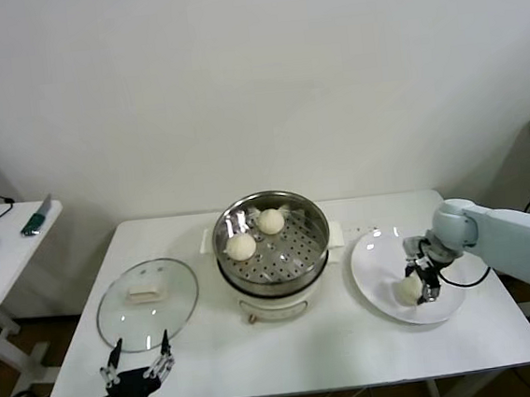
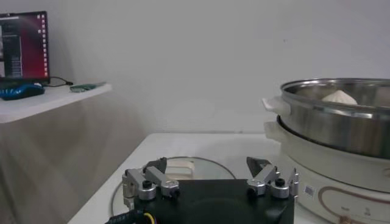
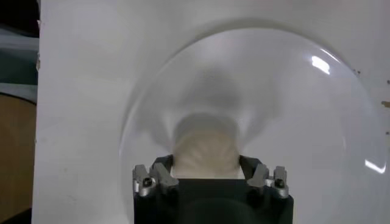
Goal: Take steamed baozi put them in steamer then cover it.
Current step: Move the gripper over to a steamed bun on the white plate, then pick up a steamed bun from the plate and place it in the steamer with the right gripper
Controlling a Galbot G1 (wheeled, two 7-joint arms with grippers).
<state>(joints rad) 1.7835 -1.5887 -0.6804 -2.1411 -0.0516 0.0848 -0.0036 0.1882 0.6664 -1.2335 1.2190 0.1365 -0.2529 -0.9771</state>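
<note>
Our right pincer (image 1: 416, 282) is down on the white plate (image 1: 374, 254) at the right of the bench (image 1: 355, 349), its fingers set on either side of the one baozi (image 1: 407, 290) left there. In the right wrist view the bun (image 3: 204, 152) sits between the tips, and we judge they are starting to close on it. Two more baozi (image 1: 241, 246) already lie in the steamer (image 1: 316, 240) at mid-bench. The cover (image 1: 148, 303) rests flat on the bench to the left. Our left pincer (image 1: 138, 361) waits spread wide at the near edge, just this side of the cover.

The risks we see: squeezing too hard could dent the soft dough, while a loose hold could let it roll off during the lift. We must also clear the steamer's tall rim, or we could knock the bun free.
</note>
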